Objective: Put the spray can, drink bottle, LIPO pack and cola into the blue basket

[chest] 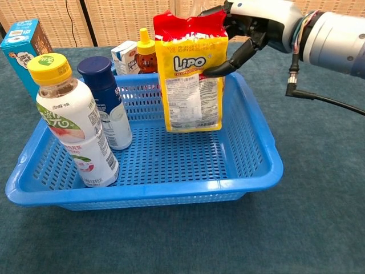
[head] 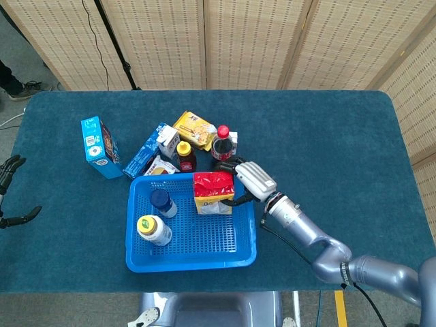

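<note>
My right hand (head: 250, 179) (chest: 251, 25) grips the top of the yellow and red LIPO pack (head: 212, 193) (chest: 191, 77) and holds it upright over the inside of the blue basket (head: 238, 255) (chest: 251, 177). The drink bottle (head: 154, 230) (chest: 71, 117) with a yellow cap and the dark-capped spray can (head: 162, 202) (chest: 108, 103) stand in the basket's left part. The cola bottle (head: 221, 145) with a red cap stands on the table behind the basket. My left hand (head: 9, 178) hangs at the table's left edge, its fingers apart, holding nothing.
Behind the basket sit a honey bottle (head: 184, 157) (chest: 147, 52), a small carton (head: 167, 143) (chest: 125, 57), a yellow biscuit pack (head: 195, 129) and a blue box (head: 144, 157). Another blue box (head: 99, 147) (chest: 23, 45) stands further left.
</note>
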Controlling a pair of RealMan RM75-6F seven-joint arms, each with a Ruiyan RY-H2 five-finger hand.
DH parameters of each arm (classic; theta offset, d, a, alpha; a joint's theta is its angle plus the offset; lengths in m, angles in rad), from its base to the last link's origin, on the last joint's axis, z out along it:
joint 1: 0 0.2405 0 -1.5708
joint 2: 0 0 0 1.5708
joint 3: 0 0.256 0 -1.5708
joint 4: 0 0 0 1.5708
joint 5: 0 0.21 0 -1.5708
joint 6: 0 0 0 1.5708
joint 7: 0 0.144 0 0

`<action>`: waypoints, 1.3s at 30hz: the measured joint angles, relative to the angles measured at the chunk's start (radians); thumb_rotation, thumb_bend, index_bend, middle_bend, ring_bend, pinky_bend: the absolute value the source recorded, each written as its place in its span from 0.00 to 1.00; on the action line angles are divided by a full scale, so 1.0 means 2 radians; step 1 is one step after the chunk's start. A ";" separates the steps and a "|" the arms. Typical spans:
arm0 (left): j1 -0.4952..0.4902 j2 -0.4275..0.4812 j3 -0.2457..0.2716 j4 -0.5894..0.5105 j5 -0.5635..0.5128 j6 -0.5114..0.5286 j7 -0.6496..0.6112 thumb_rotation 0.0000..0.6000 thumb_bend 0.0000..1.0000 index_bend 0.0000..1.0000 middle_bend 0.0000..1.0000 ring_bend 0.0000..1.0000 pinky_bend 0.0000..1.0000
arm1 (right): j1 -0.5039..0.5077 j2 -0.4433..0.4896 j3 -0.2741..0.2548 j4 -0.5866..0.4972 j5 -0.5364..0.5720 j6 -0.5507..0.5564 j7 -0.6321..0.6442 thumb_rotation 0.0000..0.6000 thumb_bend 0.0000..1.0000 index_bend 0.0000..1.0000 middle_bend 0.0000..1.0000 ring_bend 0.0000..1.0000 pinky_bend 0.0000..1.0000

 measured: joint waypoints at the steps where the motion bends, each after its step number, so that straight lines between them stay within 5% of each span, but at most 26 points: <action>1: 0.000 0.000 0.000 0.000 0.001 0.000 0.000 1.00 0.24 0.00 0.00 0.00 0.00 | -0.002 0.002 -0.002 0.000 -0.003 0.006 -0.001 1.00 0.29 0.04 0.00 0.00 0.00; 6: 0.000 -0.001 0.001 -0.001 0.005 0.002 0.003 1.00 0.24 0.00 0.00 0.00 0.00 | -0.018 0.007 -0.003 -0.009 0.001 0.041 -0.029 1.00 0.09 0.00 0.00 0.00 0.00; 20: 0.002 -0.001 0.003 -0.002 0.010 0.005 0.002 1.00 0.24 0.00 0.00 0.00 0.00 | -0.065 0.069 0.052 -0.065 0.066 0.117 -0.047 1.00 0.06 0.00 0.00 0.00 0.00; 31: 0.008 -0.005 -0.001 -0.013 0.000 0.020 0.033 1.00 0.24 0.00 0.00 0.00 0.00 | -0.045 0.095 0.057 0.004 0.123 -0.054 0.076 1.00 0.00 0.00 0.00 0.00 0.00; 39: 0.006 -0.006 -0.004 -0.017 -0.010 0.013 0.047 1.00 0.24 0.00 0.00 0.00 0.00 | 0.007 0.024 0.046 0.138 0.107 -0.132 0.148 1.00 0.00 0.00 0.00 0.00 0.00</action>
